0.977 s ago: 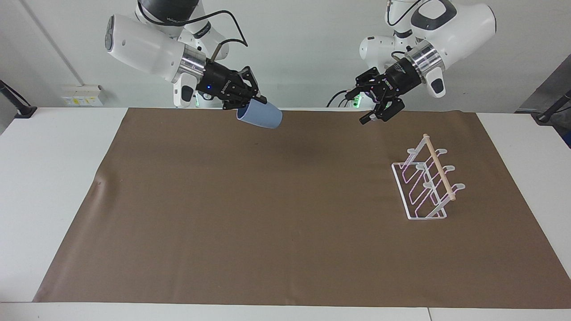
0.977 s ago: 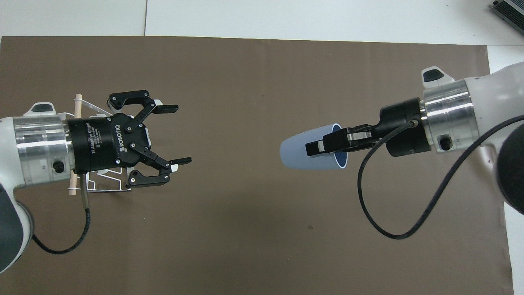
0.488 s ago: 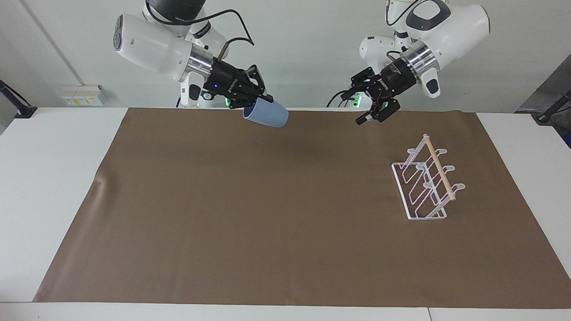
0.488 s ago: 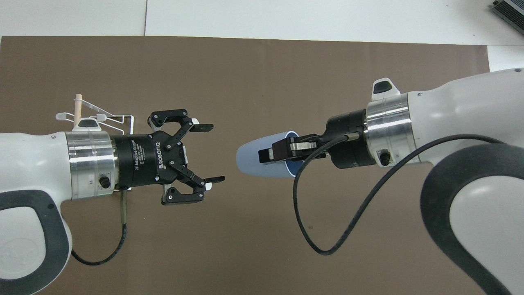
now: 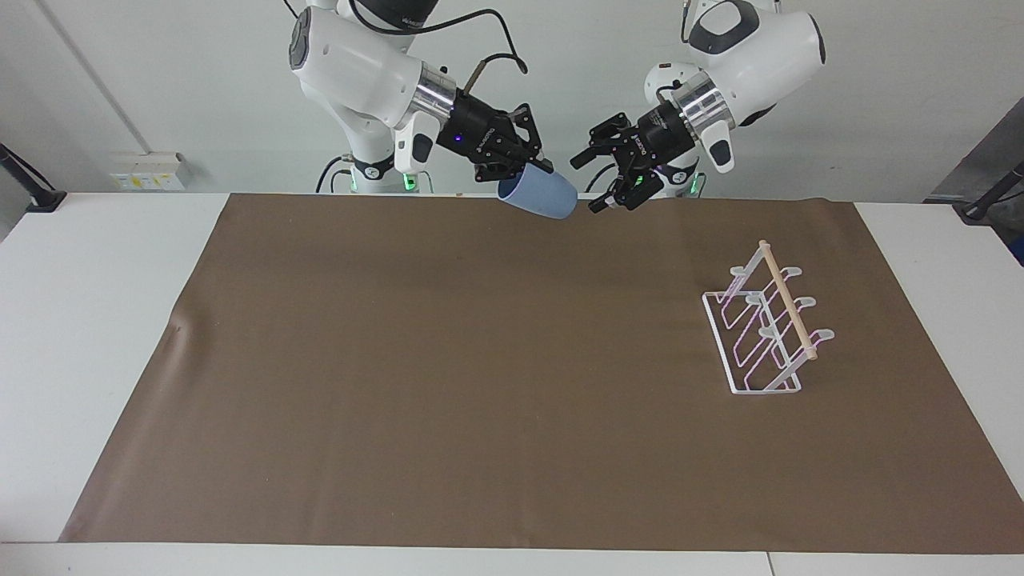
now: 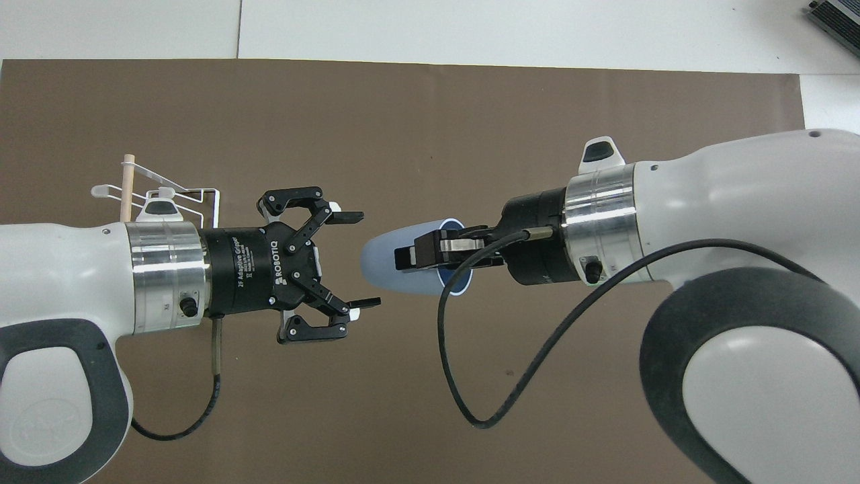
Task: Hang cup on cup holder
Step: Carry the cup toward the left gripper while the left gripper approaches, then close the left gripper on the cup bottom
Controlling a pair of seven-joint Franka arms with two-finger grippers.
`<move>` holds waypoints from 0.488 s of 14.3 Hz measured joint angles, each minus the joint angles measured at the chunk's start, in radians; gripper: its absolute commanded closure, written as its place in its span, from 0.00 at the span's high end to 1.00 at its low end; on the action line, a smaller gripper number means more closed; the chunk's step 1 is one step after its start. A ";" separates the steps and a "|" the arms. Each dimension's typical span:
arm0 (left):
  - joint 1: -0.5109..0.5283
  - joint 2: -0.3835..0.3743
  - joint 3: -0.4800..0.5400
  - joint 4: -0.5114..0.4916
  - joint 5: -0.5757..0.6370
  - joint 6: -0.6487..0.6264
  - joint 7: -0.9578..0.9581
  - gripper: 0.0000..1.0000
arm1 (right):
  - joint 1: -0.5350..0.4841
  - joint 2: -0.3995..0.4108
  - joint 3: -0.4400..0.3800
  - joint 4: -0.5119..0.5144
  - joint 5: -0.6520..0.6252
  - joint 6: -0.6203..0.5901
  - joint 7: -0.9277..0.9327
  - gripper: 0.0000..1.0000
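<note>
My right gripper (image 5: 534, 170) is shut on the rim of the light-blue cup (image 5: 546, 197), one finger inside and one outside. It holds the cup on its side in the air over the middle of the brown mat, base toward my left gripper (image 5: 590, 182). That gripper is open, facing the cup's base, a small gap away. In the overhead view the cup (image 6: 379, 265) sits between the left gripper (image 6: 366, 261) and the right gripper (image 6: 406, 257). The white wire cup holder (image 5: 766, 324) with its wooden dowel stands on the mat toward the left arm's end, partly hidden under the left arm in the overhead view (image 6: 168, 195).
A brown mat (image 5: 400, 360) covers most of the white table (image 5: 96, 320). The cup holder is the only thing standing on it.
The right gripper has carried the cup toward the left arm's end. The left gripper has moved from over the rack area toward the cup, staying open. The gap between them has narrowed.
</note>
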 measured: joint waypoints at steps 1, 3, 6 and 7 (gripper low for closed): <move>-0.001 -0.006 -0.001 -0.013 0.000 0.009 0.000 1.00 | 0.000 0.000 0.015 -0.001 0.007 0.027 0.015 0.00; -0.001 -0.012 -0.001 -0.022 0.000 0.024 0.000 1.00 | 0.000 0.000 0.050 -0.003 0.007 0.078 0.049 0.00; -0.001 -0.020 0.003 -0.022 0.000 0.026 0.000 1.00 | 0.000 -0.001 0.072 -0.010 0.007 0.116 0.068 0.00; -0.001 -0.020 0.003 -0.022 0.000 0.026 0.000 1.00 | 0.000 -0.001 0.072 -0.010 0.007 0.116 0.068 0.00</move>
